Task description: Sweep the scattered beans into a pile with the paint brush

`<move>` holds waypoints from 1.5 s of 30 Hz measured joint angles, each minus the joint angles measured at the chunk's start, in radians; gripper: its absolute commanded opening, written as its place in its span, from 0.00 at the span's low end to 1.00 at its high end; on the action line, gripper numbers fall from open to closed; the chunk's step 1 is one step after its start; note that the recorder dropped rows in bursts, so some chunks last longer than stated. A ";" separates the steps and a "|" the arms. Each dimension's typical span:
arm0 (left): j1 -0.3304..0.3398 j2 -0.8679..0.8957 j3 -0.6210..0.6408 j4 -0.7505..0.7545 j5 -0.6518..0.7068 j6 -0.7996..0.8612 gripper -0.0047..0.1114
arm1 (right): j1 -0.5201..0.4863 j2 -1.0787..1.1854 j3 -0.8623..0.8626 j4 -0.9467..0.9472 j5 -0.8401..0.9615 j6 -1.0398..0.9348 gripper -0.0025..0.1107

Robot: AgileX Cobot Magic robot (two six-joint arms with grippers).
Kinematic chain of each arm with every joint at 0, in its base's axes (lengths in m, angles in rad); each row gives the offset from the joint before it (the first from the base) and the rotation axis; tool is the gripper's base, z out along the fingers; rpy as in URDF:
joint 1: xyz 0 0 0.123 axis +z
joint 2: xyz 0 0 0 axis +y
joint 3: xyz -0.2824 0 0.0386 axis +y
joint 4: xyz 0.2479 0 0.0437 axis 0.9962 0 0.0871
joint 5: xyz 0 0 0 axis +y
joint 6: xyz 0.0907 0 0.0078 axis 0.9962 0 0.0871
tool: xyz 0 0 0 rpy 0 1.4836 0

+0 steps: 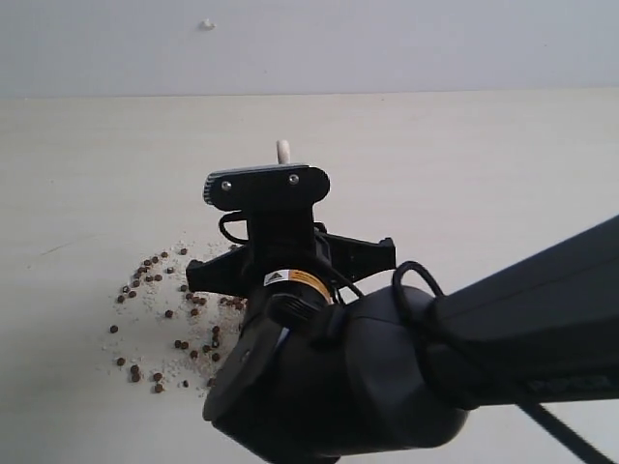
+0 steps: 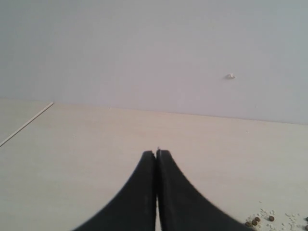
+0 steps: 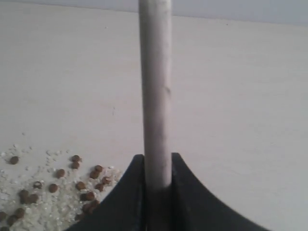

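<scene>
Dozens of tiny round reddish-brown beans (image 1: 166, 313) lie scattered in the lower left of the exterior view, thinly spread over a powdery dusting of fine white grains (image 1: 145, 360). They rest on a pale, matt table (image 1: 484, 174) with a faint wood-like grain. The table meets a plain grey wall (image 1: 406, 43) across the upper part of the frame.

The right arm (image 1: 464, 358), bulky, smooth and black, fills the lower right and centre of that view and covers the right-hand edge of the spread. At its wrist stands a flat black plate (image 1: 266, 186) with rounded ends and two pale screws. A thin black cable (image 1: 418, 275) loops beside it.

The right gripper (image 3: 157, 161) is closed narrowly on the paint brush (image 3: 155, 86). Its two tapering black fingers press the pale, smooth, rod-like handle from both sides. The handle runs straight out from between them above the table. Only the handle shows, and the bristles are hidden. In the exterior view its rounded pale end pokes up just above the plate, near the centre of the frame. The beans lie on the table just beside this gripper.

The left gripper (image 2: 156, 154) is fully closed. Its curved black fingers touch along their length and hold nothing. A few beans and grains lie on the table off to one side of it.
</scene>
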 measured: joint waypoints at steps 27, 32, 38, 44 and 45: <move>0.000 0.000 0.000 0.000 0.000 0.000 0.04 | -0.006 -0.163 -0.133 -0.018 0.146 -0.601 0.02; 0.000 0.000 0.000 0.000 0.000 0.002 0.04 | -0.036 -0.288 -0.099 -0.191 0.519 -0.656 0.02; 0.000 0.000 0.000 0.000 0.000 0.002 0.04 | -0.138 -0.380 -0.088 -0.385 1.062 -0.627 0.02; 0.000 0.000 0.000 0.000 0.000 0.002 0.04 | -0.259 -0.380 -0.075 -0.270 1.478 -0.789 0.02; 0.000 0.000 0.000 0.000 0.000 0.002 0.04 | -0.278 -0.373 -0.070 -0.217 1.551 -0.847 0.02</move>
